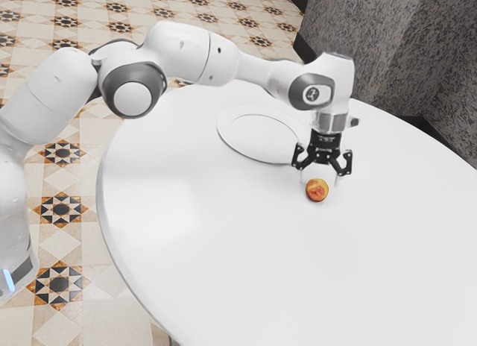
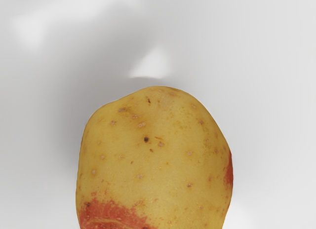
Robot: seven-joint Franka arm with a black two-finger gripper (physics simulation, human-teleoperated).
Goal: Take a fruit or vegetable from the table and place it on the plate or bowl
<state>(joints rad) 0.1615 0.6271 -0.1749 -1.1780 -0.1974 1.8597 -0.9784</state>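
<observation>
Now the gripper (image 1: pixel 322 173) hangs just above the yellow-red fruit (image 1: pixel 317 189) with its fingers spread apart, pinching nothing; the fruit lies on the white table (image 1: pixel 246 249), near the white plate (image 1: pixel 246 130) but apart from it; the wrist view shows it close under the hand.

The table (image 1: pixel 223 271) has a smooth white top with a soft sheen. The plate (image 1: pixel 253 130) looks like smooth glazed ceramic. The fruit (image 2: pixel 153 160) has a yellow, slightly waxy skin with fine pores, brown specks and a red patch. The arm (image 1: pixel 186 55) has glossy white plastic shells; the gripper (image 1: pixel 322 176) is matt black. The floor (image 1: pixel 67 212) is patterned tile, and the wall (image 1: pixel 387 40) is rough and speckled like stone.
</observation>
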